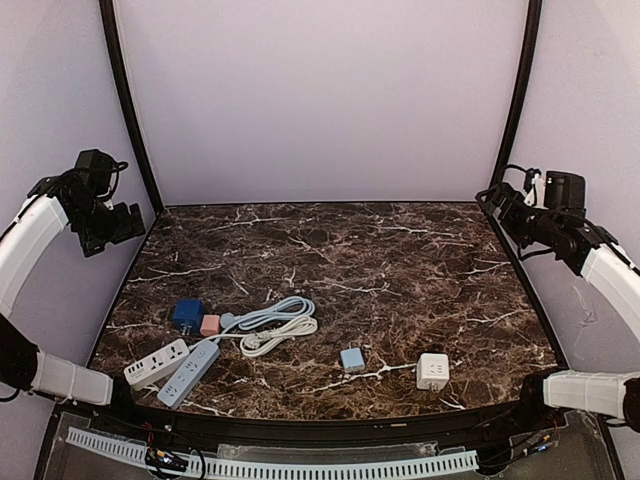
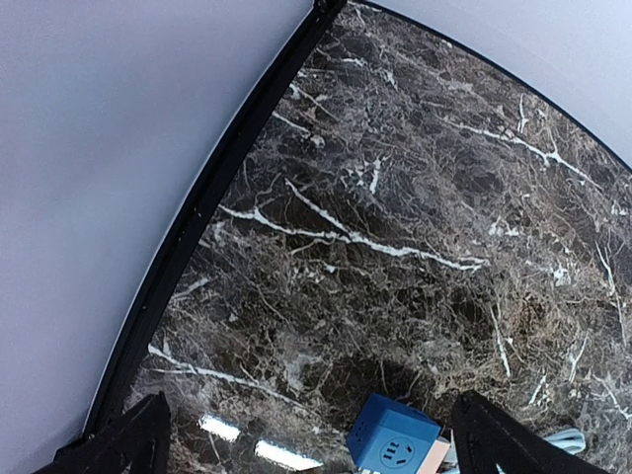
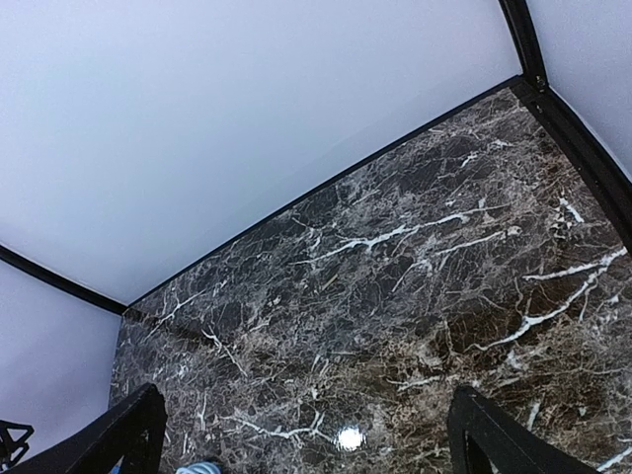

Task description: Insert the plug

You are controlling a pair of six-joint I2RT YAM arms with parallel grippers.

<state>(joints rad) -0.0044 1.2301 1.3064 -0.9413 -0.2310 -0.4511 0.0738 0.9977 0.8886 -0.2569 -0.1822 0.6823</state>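
The white plug (image 1: 252, 345) lies loose at its coiled cable's end, toward the table's near-left corner, beside the white power strip (image 1: 157, 362). I judge nothing is started: left gripper (image 1: 122, 222) and right gripper (image 1: 500, 200) hang high over the side edges, both wide and empty. Next I must descend and pinch the plug.

The left gripper (image 2: 311, 420) and right gripper (image 3: 308, 405) are black, on arms (image 1: 28, 245) with white shells and black joints.

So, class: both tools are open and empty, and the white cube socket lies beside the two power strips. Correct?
No. The white cube socket lies apart from the power strips, toward the right arm, as the top view shows. The rest holds.
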